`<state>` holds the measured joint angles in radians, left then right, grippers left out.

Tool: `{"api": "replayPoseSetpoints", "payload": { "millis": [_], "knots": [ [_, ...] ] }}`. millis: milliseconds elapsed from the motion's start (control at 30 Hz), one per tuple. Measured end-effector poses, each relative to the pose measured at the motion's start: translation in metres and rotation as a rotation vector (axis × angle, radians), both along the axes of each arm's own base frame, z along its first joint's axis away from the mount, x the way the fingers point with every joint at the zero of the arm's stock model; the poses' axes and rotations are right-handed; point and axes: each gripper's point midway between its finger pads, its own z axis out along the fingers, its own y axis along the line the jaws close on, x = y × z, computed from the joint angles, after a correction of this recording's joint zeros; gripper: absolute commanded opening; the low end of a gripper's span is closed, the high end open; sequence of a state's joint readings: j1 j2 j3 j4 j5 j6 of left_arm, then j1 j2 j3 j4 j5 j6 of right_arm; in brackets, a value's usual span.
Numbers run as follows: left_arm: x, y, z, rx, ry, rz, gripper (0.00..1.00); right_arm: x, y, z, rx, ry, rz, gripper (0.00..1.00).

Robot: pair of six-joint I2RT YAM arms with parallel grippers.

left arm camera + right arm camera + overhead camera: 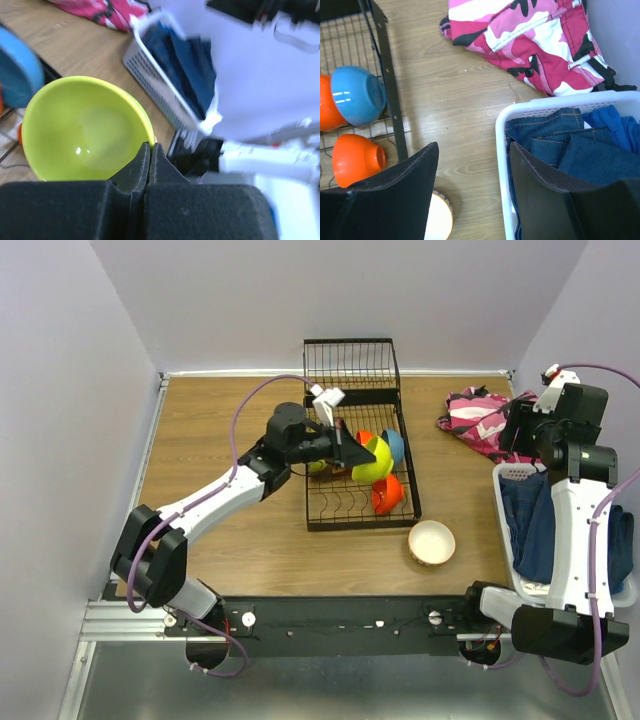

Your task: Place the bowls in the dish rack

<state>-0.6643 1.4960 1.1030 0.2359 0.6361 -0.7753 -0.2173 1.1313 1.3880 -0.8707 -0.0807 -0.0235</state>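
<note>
left gripper (149,147): jaws together at glossy lime-green round bowl (85,130) rim (grip unclear; only left wrist shows this)
black wire dish rack (358,525): 4 inside: lime, blue bowl (394,445), 2 orange bowls (387,494)
white ribbed bowl (432,542): 1, on table, near rack corner
right gripper (473,146): jaws apart, empty, above white plastic laundry basket (502,150)
pink camouflage garment (530,45): 1, beyond basket

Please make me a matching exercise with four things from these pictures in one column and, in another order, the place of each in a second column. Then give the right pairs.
Things:
1. cream bowl
2. blue jeans
3. lime green bowl
4. pink camouflage cloth

Places:
A. in the left gripper, above the dish rack
B. on the table, at its far right corner
C. on the bare table, just off the rack's near right corner
D. in the white basket

Pairs: 1-C, 2-D, 3-A, 4-B.
</note>
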Motion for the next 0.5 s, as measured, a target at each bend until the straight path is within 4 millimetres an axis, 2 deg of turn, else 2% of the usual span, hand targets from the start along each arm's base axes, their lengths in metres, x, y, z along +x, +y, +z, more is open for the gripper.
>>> {"api": "replayPoseSetpoints", "payload": {
  "millis": [133,267,400,500],
  "knots": [
    [0.021,0.024,0.003,-0.062,0.129,0.136,0.00,0.003,-0.003,-0.010,-0.002,0.040,-0.005,0.67],
    [0.040,0.049,-0.007,-0.103,0.263,0.269,0.00,0.012,-0.007,-0.030,-0.004,0.110,-0.004,0.67],
    [0.054,0.061,-0.021,-0.134,0.373,0.355,0.00,0.021,-0.012,-0.053,-0.004,0.185,-0.005,0.67],
    [0.058,0.060,-0.026,-0.167,0.424,0.385,0.00,0.024,-0.014,-0.064,-0.006,0.222,-0.006,0.67]
  ]
}}
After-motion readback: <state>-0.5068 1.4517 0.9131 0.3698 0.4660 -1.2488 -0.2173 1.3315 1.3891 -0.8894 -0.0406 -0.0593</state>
